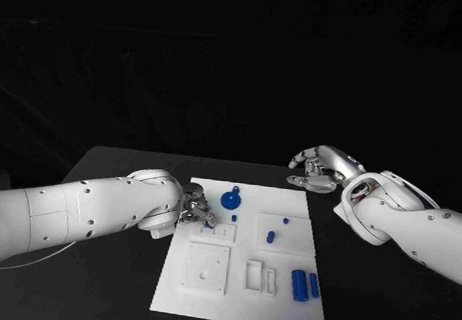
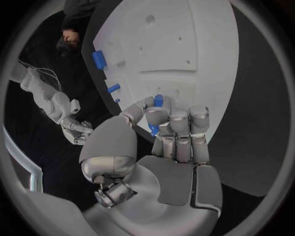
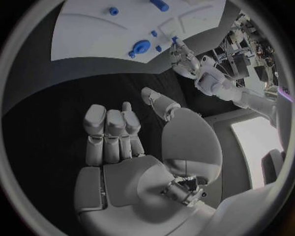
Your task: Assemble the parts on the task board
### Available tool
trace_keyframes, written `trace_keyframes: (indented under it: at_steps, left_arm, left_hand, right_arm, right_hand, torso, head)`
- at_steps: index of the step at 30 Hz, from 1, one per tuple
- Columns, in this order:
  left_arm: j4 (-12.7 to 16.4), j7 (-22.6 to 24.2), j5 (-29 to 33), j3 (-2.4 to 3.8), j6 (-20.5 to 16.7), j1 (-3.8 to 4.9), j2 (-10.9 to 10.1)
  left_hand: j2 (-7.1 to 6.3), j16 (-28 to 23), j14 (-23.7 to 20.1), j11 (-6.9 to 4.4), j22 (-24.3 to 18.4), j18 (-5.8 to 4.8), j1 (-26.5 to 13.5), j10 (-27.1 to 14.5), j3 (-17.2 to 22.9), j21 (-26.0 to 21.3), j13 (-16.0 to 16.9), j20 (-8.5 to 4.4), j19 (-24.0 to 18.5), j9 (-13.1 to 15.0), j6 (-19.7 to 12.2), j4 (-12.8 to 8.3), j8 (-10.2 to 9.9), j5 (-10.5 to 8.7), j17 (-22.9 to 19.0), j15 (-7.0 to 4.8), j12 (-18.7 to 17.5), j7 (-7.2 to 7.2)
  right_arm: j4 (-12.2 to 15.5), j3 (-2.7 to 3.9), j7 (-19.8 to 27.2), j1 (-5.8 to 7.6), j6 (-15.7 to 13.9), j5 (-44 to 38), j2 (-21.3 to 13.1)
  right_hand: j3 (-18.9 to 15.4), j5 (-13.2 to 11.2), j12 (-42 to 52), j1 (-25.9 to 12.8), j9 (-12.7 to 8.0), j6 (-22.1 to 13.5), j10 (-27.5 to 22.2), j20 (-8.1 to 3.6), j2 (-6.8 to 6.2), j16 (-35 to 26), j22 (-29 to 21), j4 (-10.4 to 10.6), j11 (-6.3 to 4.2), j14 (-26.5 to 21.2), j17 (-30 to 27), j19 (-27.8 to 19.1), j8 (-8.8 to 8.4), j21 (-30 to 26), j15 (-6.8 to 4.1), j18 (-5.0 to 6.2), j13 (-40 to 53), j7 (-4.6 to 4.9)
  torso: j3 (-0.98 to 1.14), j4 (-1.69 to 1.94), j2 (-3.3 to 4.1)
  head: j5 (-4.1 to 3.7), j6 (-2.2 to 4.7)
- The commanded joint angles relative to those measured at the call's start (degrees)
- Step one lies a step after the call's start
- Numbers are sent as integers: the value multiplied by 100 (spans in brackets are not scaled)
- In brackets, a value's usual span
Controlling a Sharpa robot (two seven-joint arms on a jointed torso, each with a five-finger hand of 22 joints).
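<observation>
The white task board lies in the middle of the black table. My left hand hovers over the board's left edge near a square recess and pinches a small blue part between thumb and curled fingers. A round blue part with a stem stands just to the right of that hand. Two small blue pegs sit on the raised block to the right, and two blue cylinders lie near the front right. My right hand is raised beyond the board's far right corner, holding nothing, its fingers loosely apart.
The board carries a square plate with holes and narrow slots at the front. Bare black table surrounds the board on both sides. The table's far edge runs just behind the right hand.
</observation>
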Motion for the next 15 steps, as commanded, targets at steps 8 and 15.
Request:
trace_keyframes:
  at_steps: [8, 15]
  left_arm:
    - [-46, 39, -148, 5, -201, -55, 113]
    - [-68, 44, -165, 5, -95, -71, 157]
  left_hand:
    - [-4, 105, 499, -278, 102, 242, -83, -298, 82, 76, 5, -574, 100, 695, 690, -81, 53, 36, -33, -490, 113, -593]
    - [-6, 148, 492, -304, 98, 260, -118, -308, 83, 100, -13, -566, 89, 766, 775, -75, 94, 42, -54, -512, 158, -622]
  right_arm:
    - [-10, 4, 61, 7, -5, 37, 9]
    - [-5, 4, 57, 7, 7, 37, 17]
  right_hand:
    - [-42, 68, -30, 41, 7, 36, -137, 6, 16, -39, 35, 3, 101, 28, 9, -27, -14, -30, 19, 673, 166, 23]
    - [-46, 78, -27, 39, 7, 36, -135, 6, 16, -41, 35, 5, 101, 28, 10, -27, -15, -31, 19, 673, 167, 23]
  torso:
    - [-1, -8, 0]
    - [-1, -5, 1]
  head:
    - [-27, -58]
    - [-38, -74]
